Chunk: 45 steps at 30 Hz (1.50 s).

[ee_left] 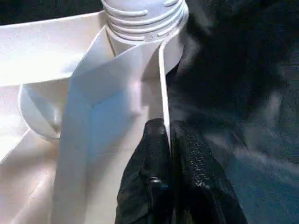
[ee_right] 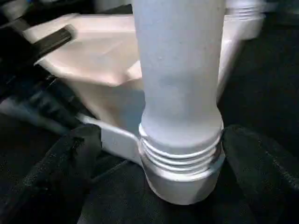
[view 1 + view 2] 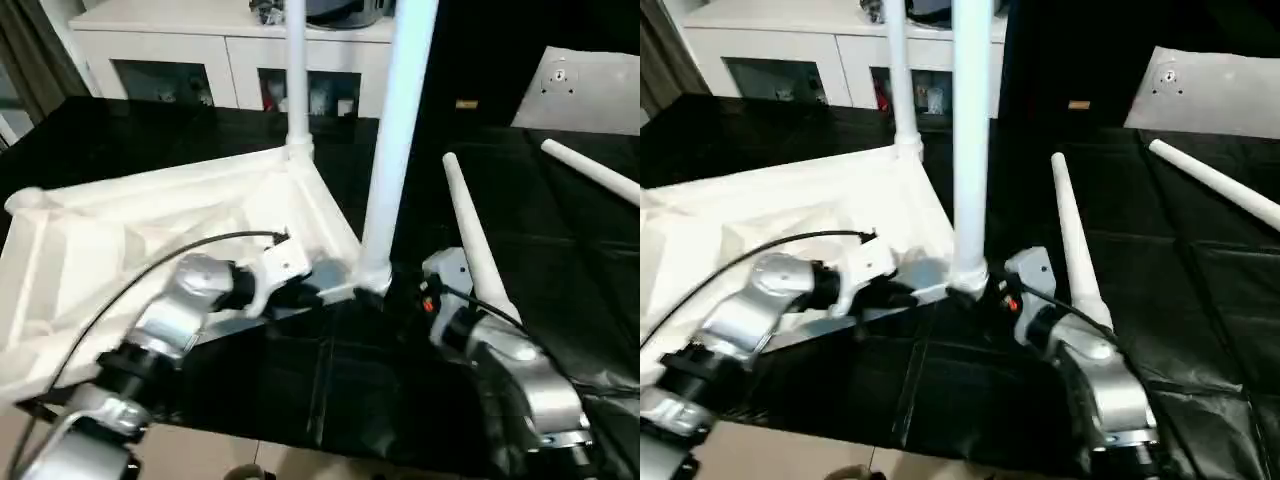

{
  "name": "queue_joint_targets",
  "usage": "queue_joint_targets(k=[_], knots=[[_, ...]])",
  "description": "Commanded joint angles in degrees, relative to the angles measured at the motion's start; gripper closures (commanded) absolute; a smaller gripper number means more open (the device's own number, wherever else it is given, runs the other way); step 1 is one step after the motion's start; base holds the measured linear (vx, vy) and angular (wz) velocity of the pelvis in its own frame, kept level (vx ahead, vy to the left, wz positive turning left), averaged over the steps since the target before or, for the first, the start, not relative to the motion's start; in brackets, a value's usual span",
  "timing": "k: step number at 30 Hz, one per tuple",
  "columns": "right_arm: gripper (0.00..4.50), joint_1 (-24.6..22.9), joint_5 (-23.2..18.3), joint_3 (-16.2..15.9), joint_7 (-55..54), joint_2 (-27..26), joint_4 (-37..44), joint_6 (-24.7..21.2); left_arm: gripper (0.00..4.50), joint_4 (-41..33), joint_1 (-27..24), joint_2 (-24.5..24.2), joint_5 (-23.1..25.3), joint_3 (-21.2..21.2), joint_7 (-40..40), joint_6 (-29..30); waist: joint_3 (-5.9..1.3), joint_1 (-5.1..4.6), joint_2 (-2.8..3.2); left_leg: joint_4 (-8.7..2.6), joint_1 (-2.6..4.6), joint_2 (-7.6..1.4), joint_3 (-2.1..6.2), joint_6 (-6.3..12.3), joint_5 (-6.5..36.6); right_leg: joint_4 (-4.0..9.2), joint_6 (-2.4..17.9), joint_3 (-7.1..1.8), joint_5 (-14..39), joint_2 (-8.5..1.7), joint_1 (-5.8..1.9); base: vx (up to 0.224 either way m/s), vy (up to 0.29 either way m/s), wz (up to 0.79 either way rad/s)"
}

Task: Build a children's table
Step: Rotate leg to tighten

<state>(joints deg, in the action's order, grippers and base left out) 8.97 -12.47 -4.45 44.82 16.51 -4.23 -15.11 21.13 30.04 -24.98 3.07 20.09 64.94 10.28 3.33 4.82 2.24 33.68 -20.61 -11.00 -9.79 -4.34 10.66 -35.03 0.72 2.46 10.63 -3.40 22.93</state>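
Two legs logged as standing upright in corner sockets of the children's table [image 3: 150, 215], which lies underside-up on the black tabletop [image 3: 520, 160]: far leg [image 3: 296, 70] at the rear corner, near leg [image 3: 395, 140] at the corner closest to both arms. Notes two loose legs on the tabletop as well, one [image 3: 475, 240] just beside the right forearm and one [image 3: 590, 170] well apart toward the right edge. Finds the left claw [image 1: 166, 128] pinched together on the thin raised rim wall just beside the near socket. Finds the right claw [image 2: 161, 140] spread apart, one finger either side of the near leg's threaded base, with no firm contact visible. Judges the table light, hollow and stiff, with a smooth plastic skin likely to slip under a weak pinch. Judges the thin rim liable to flex, so recommends holding close to a corner, where ribs and socket stiffen it. Recommends taking each leg low, near the thick threaded end, not up the narrow taper, where leverage could tip it or strain the socket. Cannot tell from the exposed threads whether the near leg is fully seated.
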Motion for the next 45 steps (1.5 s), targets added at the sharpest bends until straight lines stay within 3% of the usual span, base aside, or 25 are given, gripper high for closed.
queue_joint_targets(k=[1,4,6,7,12,21,31,39,43,44,45], knots=[[0.07,2.29,-1.82,-1.20,6.37,2.78,1.13,-0.64,4.50,1.01,0.38,-2.41,1.14,3.59,6.48,-3.56,-3.69,-0.03,-0.51,-3.87,0.22,-1.71,0.51,2.15,12.13,4.72,10.14,-2.45,14.75,-4.13,-2.72,0.000,0.000,0.00],[0.07,4.38,-1.84,-3.18,11.84,5.97,-0.26,-1.04,4.50,1.47,0.99,-4.02,0.42,4.37,11.50,-6.07,-3.69,0.18,-0.90,-3.80,0.18,-1.75,0.40,2.52,11.19,4.55,10.34,-2.48,14.47,-4.19,-2.76,0.000,0.000,0.00],[0.07,5.17,-1.56,-4.01,13.66,6.82,-0.88,-0.84,4.50,1.67,1.33,-4.53,0.20,4.66,13.08,-6.85,-3.75,0.59,-0.65,-3.70,0.47,-1.89,0.31,2.38,11.09,4.50,10.79,-2.50,14.60,-4.26,-2.50,0.000,0.000,0.00],[0.07,6.01,-1.22,-4.93,15.50,7.64,-1.65,-0.34,4.50,2.01,1.77,-5.09,0.35,5.24,14.31,-7.83,-3.74,0.56,-1.06,-3.72,0.37,-1.89,0.25,2.43,10.97,4.46,10.81,-2.49,14.43,-4.18,-2.56,0.000,0.000,0.00],[0.07,8.20,-0.60,-7.06,19.36,8.99,-3.91,0.79,4.50,2.91,2.57,-5.99,0.75,6.44,16.74,-10.26,-3.96,0.96,-1.00,-3.65,0.30,-1.98,0.32,2.28,10.17,4.05,11.69,-2.32,12.78,-4.30,-2.63,0.000,0.000,0.00],[0.91,10.72,0.47,-10.27,23.98,9.96,-6.72,2.46,4.50,5.31,4.00,-5.34,0.89,6.72,17.92,-12.61,-4.09,1.54,-1.29,-3.45,0.22,-2.04,0.21,2.44,9.21,3.86,11.68,-2.31,12.21,-4.37,-2.61,0.000,0.000,0.00],[1.76,11.31,0.30,-10.79,25.08,9.74,-7.68,2.55,4.50,6.47,4.48,-5.30,1.00,6.92,18.20,-13.70,-4.15,1.71,-1.28,-3.41,0.15,-1.99,0.22,2.41,9.17,3.78,11.75,-2.26,11.86,-4.32,-2.69,0.000,0.000,0.00],[1.89,9.97,-1.50,-10.06,23.44,8.14,-6.83,-0.38,4.50,8.25,4.97,-3.62,0.33,5.37,15.80,-12.22,-4.09,1.74,-1.25,-3.43,0.16,-1.99,0.21,2.31,9.48,3.92,11.60,-2.24,12.85,-4.29,-2.64,0.000,0.000,0.00],[1.90,8.10,-1.22,-9.12,18.50,5.84,-5.83,-1.24,4.50,9.05,5.44,-1.41,0.42,3.98,11.01,-8.57,-3.74,1.76,-1.30,-3.74,0.50,-1.97,0.28,1.31,12.38,4.56,10.56,-2.24,17.78,-4.40,-2.30,0.000,0.000,0.00],[1.91,6.74,-0.46,-8.11,12.57,3.15,-5.24,-2.67,4.50,9.34,5.80,0.78,-0.04,2.59,7.15,-5.42,-3.61,1.53,-1.43,-3.97,0.55,-1.93,0.44,0.72,14.11,4.83,9.77,-2.24,21.00,-4.52,-2.42,0.000,0.000,0.00],[1.91,5.94,-0.19,-7.29,8.29,0.94,-4.75,-4.18,4.50,9.21,6.08,2.55,-0.47,1.54,4.22,-2.83,-3.31,1.53,-1.23,-4.10,0.96,-1.91,0.35,-0.06,15.67,5.30,9.06,-2.29,23.82,-4.41,-1.81,0.000,0.000,0.00]])
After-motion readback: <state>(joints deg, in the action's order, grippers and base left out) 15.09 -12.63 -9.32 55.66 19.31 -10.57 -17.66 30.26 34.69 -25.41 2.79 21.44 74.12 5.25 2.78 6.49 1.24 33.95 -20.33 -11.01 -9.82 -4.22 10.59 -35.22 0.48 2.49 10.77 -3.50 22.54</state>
